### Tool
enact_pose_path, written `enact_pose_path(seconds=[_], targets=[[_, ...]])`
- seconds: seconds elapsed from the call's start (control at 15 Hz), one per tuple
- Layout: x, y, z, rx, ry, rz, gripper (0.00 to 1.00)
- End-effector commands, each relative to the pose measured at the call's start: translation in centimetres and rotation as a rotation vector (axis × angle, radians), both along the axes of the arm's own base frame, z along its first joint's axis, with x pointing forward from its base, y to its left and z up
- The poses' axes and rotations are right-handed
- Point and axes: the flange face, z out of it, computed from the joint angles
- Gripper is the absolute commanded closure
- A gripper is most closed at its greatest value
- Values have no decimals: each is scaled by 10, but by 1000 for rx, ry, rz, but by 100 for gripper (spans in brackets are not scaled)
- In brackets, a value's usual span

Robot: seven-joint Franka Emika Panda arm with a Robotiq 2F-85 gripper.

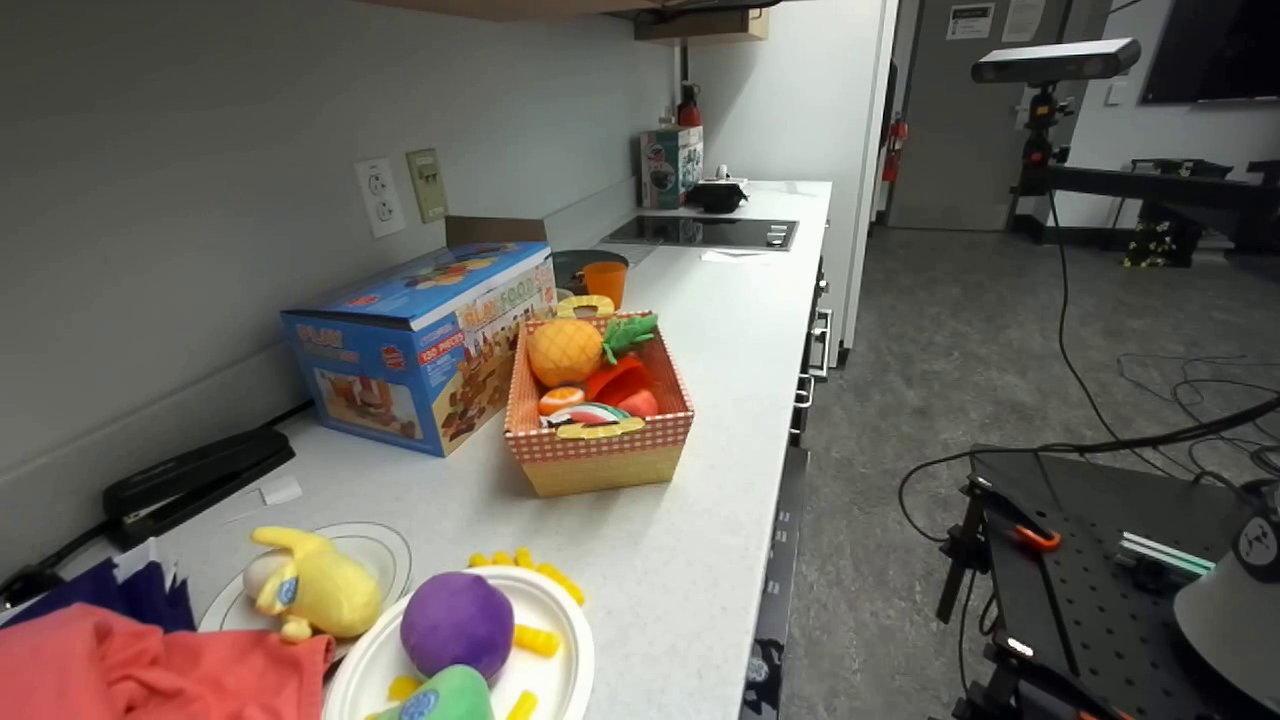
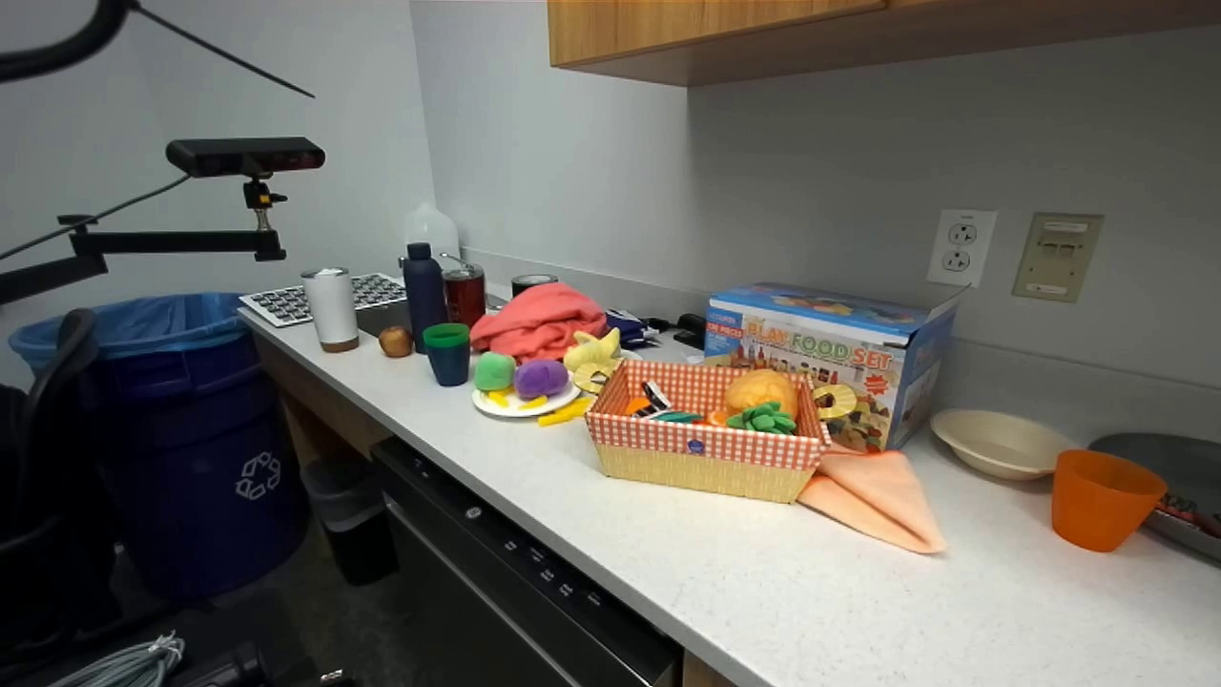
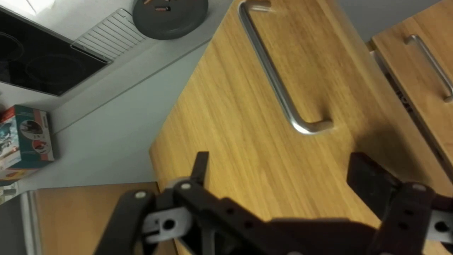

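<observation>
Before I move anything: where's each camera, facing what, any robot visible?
Exterior view: sits higher than the counter, facing lengthwise toward the cooktop; white robot base at right edge.
Exterior view: also higher, facing roughly the opposite way, blue bin at left; no robot discernible.
Wrist view: wrist-mounted, facing a cabinet door; open gripper shows.
Both exterior views share the basket.

We count one pincer (image 3: 279, 159) and two metal handles (image 3: 270, 69) in the wrist view. In both exterior views we find one basket (image 1: 600, 472) with two yellow grips (image 1: 600, 430), one play-food box (image 2: 825, 343), one pineapple (image 1: 565, 352), one purple toy (image 1: 455, 622), one orange cup (image 2: 1102, 501) and two wall plates (image 1: 381, 197).
</observation>
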Motion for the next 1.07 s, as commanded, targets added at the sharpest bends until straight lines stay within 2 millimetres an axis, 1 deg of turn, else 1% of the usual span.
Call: enact_pose_path(seconds=[0.0, 0.07, 0.27, 0.47, 0.6, 0.73, 1.0], targets=[[-8, 28, -3, -17, -75, 85, 0], [-9, 33, -4, -20, -83, 101, 0], [-5, 56, -18, -19, -92, 147, 0], [6, 80, -38, -15, -82, 195, 0], [16, 93, -49, -27, -83, 216, 0], [23, 101, -54, -60, -104, 242, 0], [33, 108, -58, -121, -151, 274, 0]])
